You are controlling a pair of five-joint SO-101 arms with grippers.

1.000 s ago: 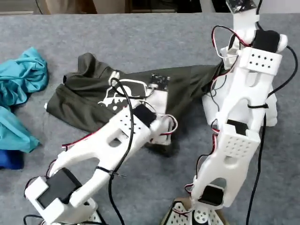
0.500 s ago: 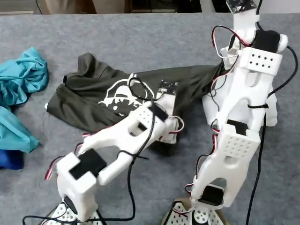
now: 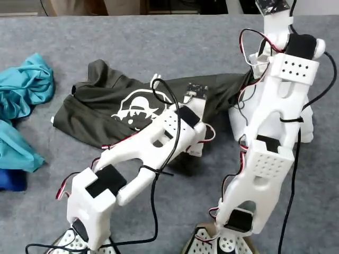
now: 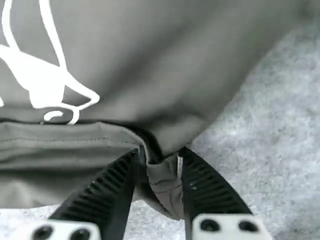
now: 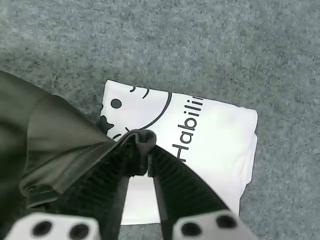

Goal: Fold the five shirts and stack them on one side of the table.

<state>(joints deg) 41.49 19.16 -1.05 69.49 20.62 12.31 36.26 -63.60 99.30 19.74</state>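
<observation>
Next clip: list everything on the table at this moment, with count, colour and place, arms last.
dark green shirt: 1, dark green with a white graphic, spread across the table's middle, pinched at one edge
white shirt: 1, white with black print, folded, lying flat under the right arm
teal shirts: crumpled heap, count unclear, teal, at the table's left edge
blue cloth: 1 piece, dark blue, at the left edge beside the teal heap
table: 1, grey felt-like surface
left gripper: 1, black fingers, closing on a fold of the dark green shirt's hem
right gripper: 1, black fingers, shut on the dark green shirt's edge, above the white shirt
</observation>
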